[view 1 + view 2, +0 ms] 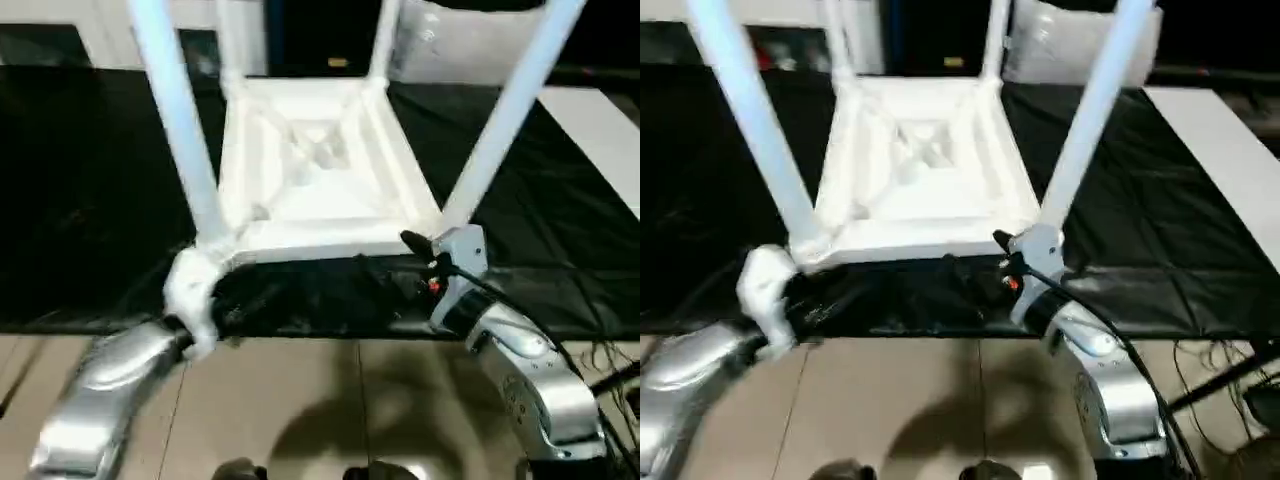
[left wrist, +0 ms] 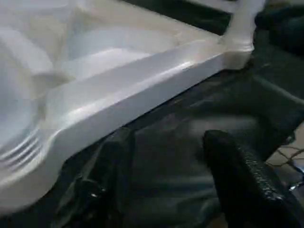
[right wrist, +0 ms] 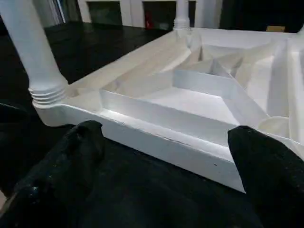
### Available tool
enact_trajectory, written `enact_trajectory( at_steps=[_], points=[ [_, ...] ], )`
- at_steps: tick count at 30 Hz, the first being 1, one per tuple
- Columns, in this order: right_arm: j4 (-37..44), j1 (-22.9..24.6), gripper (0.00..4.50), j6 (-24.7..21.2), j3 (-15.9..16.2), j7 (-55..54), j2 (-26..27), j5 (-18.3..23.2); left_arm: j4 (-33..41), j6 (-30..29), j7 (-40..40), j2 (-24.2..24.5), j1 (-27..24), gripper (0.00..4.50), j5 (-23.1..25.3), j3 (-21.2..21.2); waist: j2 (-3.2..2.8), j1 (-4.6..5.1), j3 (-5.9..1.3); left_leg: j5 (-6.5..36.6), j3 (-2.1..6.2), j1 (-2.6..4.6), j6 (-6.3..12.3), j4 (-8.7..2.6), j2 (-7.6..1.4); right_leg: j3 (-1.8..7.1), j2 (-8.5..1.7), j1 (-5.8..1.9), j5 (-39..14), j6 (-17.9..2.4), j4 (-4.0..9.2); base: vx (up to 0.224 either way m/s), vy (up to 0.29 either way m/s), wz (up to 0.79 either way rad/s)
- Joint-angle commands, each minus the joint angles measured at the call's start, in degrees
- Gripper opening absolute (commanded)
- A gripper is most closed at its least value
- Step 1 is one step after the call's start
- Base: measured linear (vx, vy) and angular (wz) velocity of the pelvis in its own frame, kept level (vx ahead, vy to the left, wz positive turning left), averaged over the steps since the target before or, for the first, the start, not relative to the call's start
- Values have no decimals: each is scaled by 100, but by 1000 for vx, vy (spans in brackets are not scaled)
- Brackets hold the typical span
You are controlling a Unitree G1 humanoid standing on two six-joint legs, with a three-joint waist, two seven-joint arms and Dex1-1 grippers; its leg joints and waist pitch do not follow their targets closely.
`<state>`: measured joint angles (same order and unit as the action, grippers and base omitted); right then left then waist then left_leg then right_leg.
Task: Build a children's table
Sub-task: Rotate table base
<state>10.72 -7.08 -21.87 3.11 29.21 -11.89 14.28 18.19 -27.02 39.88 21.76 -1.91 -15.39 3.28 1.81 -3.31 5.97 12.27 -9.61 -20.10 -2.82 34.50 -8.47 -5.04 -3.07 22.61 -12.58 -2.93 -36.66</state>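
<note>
The children's table (image 1: 310, 170) lies upside down on the black cover, ribbed underside up, with its white tube legs standing in the corner sockets. The near-left leg (image 1: 180, 120) and near-right leg (image 1: 505, 110) rise out of the picture. My left gripper (image 2: 166, 142) is at the near-left corner, just short of the table's front rim (image 2: 142, 90). It is open, with nothing between its black fingers (image 2: 228, 161). Facing the same rim beside the near-right leg's socket (image 3: 45, 92), my right gripper (image 3: 166, 137) stands wide open and holds nothing.
The black-covered work surface (image 1: 90, 200) reaches to its front edge just under my wrists, with tiled floor (image 1: 300, 400) below. A white board (image 1: 600, 130) lies at the far right. Cables (image 1: 1220, 370) hang by my right forearm. A clear plastic bag (image 1: 450, 40) sits behind the table.
</note>
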Motion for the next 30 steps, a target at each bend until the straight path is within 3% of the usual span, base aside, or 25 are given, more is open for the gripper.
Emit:
enact_trajectory(
  at_steps=[1, 3, 6, 12, 16, 17, 18, 20, 21, 22, 26, 28, 30],
  points=[
    [14, -51, 450, -154, 83, 126, -106, 76, 194, -114, 294, 280, -136, 303, -189, 313, -17, 12, -295, 764, 206, -31, 473, -433, -464, 460, -603, -279, -1463, -847, 595, 0, 0, 0],
    [-7, -70, 450, -233, 196, 232, -207, 0, 166, -200, 445, 556, -251, 313, -306, 584, -13, 35, -275, 897, 207, -30, 444, -450, -461, 458, -592, -274, -1760, -741, 629, 0, 0, 0],
    [-48, -53, 450, -157, 281, 385, -273, 29, -27, -138, 427, 909, -296, 333, -320, 940, -18, 39, -289, 896, 198, -4, 422, -456, -473, 463, -590, -258, -1651, -754, 634, 0, 0, 0],
    [-308, -116, 450, -294, 368, 244, -387, -223, -545, 175, 186, 928, 177, 376, -347, 1278, -32, 10, -323, 849, 196, 36, 344, -463, -487, 462, -597, -261, -1362, -870, 617, 0, 0, 0],
    [-741, -303, 450, -501, 384, -106, -387, -502, -1100, 423, 170, 733, 862, 403, -389, 1039, 19, -20, -364, 688, 190, 12, 299, -451, -483, 465, -632, -308, -1273, -895, 596, 0, 0, 0],
    [-826, -343, 450, -518, 375, -165, -370, -539, -1218, 479, 164, 704, 976, 413, -359, 995, 13, -23, -351, 709, 187, 29, 297, -459, -472, 459, -615, -282, -1349, -865, 615, 0, 0, 0],
    [-1018, -436, 450, -561, 349, -302, -326, -607, -1531, 601, 139, 619, 1263, 430, -296, 926, 7, -25, -380, 695, 192, 22, 262, -444, -474, 459, -647, -320, -1321, -891, 597, 0, 0, 0],
    [-1427, -627, 450, -540, 352, -477, -262, -729, -2167, 868, 168, 471, 1815, 433, -193, 795, -5, -29, -397, 650, 197, 20, 226, -442, -474, 454, -642, -322, -1323, -866, 593, 0, 0, 0],
    [-1626, -725, 450, -532, 330, -567, -217, -750, -2430, 962, 221, 381, 2049, 438, -216, 768, -15, -38, -426, 666, 189, 51, 172, -426, -462, 454, -661, -328, -1324, -862, 610, 0, 0, 0],
    [-1749, -787, 450, -525, 316, -621, -187, -758, -2582, 1017, 263, 326, 2183, 438, -239, 755, 1, -37, -443, 498, 191, 13, 165, -429, -469, 447, -656, -351, -1043, -893, 578, 0, 0, 0],
    [-2431, -1169, 450, -328, 159, -910, -82, -810, -3197, 1232, 585, 147, 2702, 444, -261, 552, 2, -17, -493, 100, 183, -9, 252, -393, -479, 441, -667, -382, -108, -1184, 460, 0, 0, 0],
    [-2874, -1413, 450, -166, 73, -1056, -63, -867, -3626, 1375, 642, 53, 3006, 444, -161, 408, -1, -35, -514, 58, 151, 21, 273, -368, -457, 448, -672, -380, -3, -1297, 452, 0, 0, 0],
    [-3161, -1568, 450, -43, 27, -1093, -45, -877, -3901, 1550, 725, -4, 3184, 444, -97, 313, 3, -49, -513, 21, 151, 8, 318, -368, -463, 438, -669, -391, 88, -1309, 447, 0, 0, 0]
  ],
)
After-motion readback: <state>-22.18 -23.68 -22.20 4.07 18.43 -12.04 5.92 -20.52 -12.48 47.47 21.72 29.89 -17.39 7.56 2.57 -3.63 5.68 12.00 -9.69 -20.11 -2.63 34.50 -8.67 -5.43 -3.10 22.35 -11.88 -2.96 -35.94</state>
